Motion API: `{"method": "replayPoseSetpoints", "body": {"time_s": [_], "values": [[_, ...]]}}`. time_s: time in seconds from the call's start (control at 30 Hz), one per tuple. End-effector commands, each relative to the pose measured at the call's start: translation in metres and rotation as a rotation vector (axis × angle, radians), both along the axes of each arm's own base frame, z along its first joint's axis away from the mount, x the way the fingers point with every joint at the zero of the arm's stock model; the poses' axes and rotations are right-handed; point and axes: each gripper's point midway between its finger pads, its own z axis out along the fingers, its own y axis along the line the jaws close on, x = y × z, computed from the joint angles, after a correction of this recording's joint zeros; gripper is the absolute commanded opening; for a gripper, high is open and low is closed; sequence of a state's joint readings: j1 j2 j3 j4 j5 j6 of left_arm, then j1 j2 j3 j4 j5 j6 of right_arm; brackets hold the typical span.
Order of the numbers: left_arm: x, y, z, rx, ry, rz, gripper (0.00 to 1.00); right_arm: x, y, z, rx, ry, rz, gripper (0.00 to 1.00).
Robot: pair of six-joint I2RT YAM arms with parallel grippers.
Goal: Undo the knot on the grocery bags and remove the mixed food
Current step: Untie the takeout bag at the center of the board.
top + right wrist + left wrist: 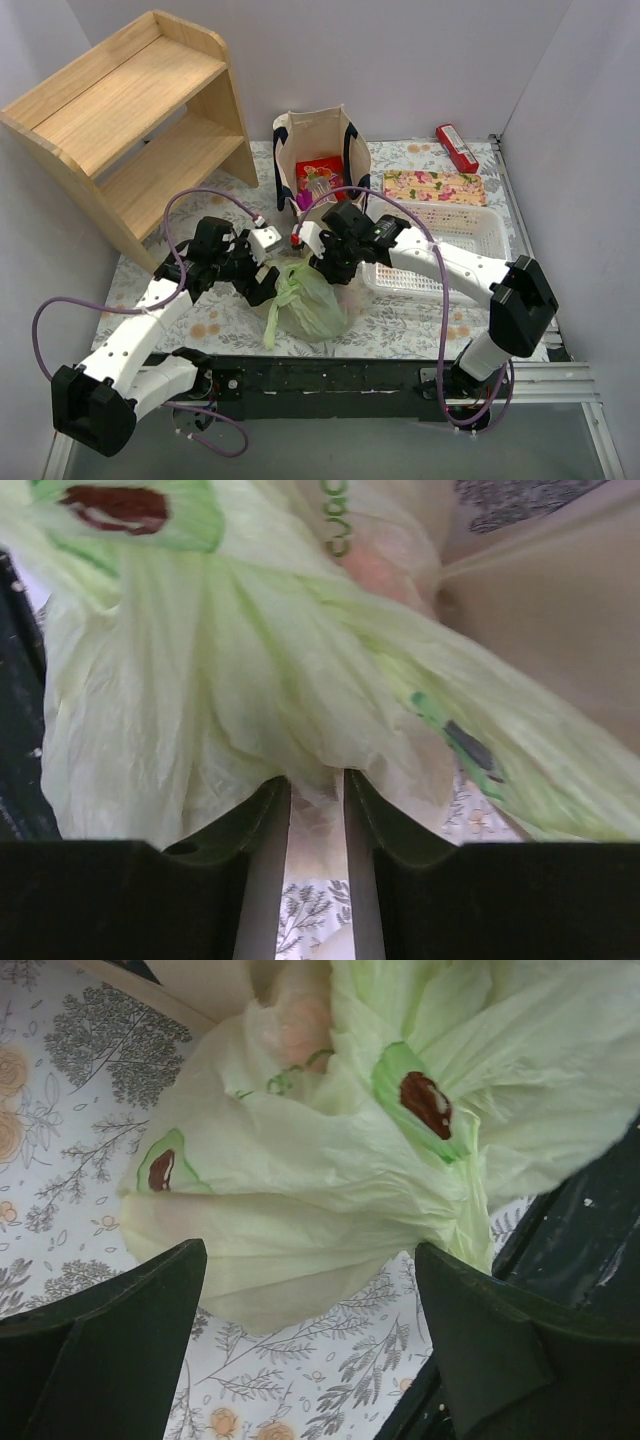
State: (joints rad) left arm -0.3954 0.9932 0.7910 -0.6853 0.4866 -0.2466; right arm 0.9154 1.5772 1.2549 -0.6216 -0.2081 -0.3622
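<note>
The pale green plastic bag (308,303) lies crumpled on the mat between both arms. My left gripper (264,285) stands open at its left side, and the bag's lower edge (300,1260) spans the gap between its fingers. The film gathers into a twisted neck (462,1195) by the right-hand finger; I cannot make out the knot itself. My right gripper (315,780) has closed to a narrow gap with a fold of the bag pinched in it. Something orange-pink (385,565) shows through the film. The beige canvas tote (300,135) stands behind, with red packets (320,172) inside.
A white slotted basket (470,235) sits right of the bag, under the right arm. Behind it lie a floral box (433,187) and a red box (457,147). A wooden shelf (130,120) fills the back left. A black rail (330,375) runs along the near edge.
</note>
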Motion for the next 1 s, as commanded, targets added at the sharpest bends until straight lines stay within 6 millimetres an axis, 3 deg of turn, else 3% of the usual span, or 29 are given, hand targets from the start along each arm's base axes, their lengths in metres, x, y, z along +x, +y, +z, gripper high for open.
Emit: {"method": "replayPoseSetpoints", "body": {"time_s": [0.0, 0.07, 0.13, 0.17, 0.2, 0.27, 0.3, 0.33, 0.37, 0.47, 0.6, 0.73, 0.83, 0.97], "values": [[-0.013, -0.001, 0.003, -0.037, 0.032, 0.001, 0.87, 0.035, 0.018, 0.034, 0.07, -0.136, -0.052, 0.34], [0.0, 0.011, 0.006, 0.018, -0.006, 0.071, 0.92, 0.029, 0.016, 0.041, 0.082, -0.126, -0.04, 0.34], [-0.001, 0.021, 0.009, 0.075, -0.01, 0.073, 0.95, 0.021, 0.01, 0.046, 0.083, -0.111, -0.017, 0.38], [0.001, 0.024, 0.021, 0.086, -0.035, 0.069, 0.96, 0.017, 0.007, 0.056, 0.098, -0.123, -0.005, 0.42], [-0.002, 0.027, 0.023, 0.098, -0.039, 0.063, 0.98, 0.014, 0.005, 0.06, 0.107, -0.123, 0.001, 0.52], [-0.01, 0.034, 0.021, 0.109, -0.064, 0.061, 0.98, 0.006, -0.001, 0.068, 0.124, -0.12, 0.009, 0.61], [-0.011, 0.037, 0.018, 0.115, -0.075, 0.073, 0.98, 0.002, -0.002, 0.068, 0.13, -0.106, 0.008, 0.81], [-0.009, 0.038, 0.019, 0.106, -0.106, 0.085, 0.98, -0.001, -0.003, 0.067, 0.134, -0.093, 0.009, 0.95], [-0.009, 0.039, 0.02, 0.098, -0.119, 0.109, 0.98, -0.007, -0.001, 0.069, 0.157, -0.072, 0.021, 0.98], [-0.009, 0.041, 0.005, 0.093, -0.072, 0.164, 0.98, -0.019, 0.009, 0.075, 0.222, -0.02, 0.052, 0.98], [-0.01, 0.04, -0.016, 0.1, 0.037, 0.217, 0.98, -0.019, 0.021, 0.078, 0.254, 0.013, 0.054, 0.92], [0.003, 0.035, -0.011, 0.08, -0.023, 0.204, 0.98, -0.018, 0.038, 0.077, 0.277, 0.062, 0.067, 0.86], [0.013, 0.032, -0.011, 0.075, -0.048, 0.205, 0.88, -0.018, 0.05, 0.073, 0.276, 0.086, 0.079, 0.86], [0.009, 0.024, -0.014, 0.061, -0.042, 0.127, 0.73, -0.015, 0.058, 0.058, 0.238, 0.077, 0.057, 0.86]]}}
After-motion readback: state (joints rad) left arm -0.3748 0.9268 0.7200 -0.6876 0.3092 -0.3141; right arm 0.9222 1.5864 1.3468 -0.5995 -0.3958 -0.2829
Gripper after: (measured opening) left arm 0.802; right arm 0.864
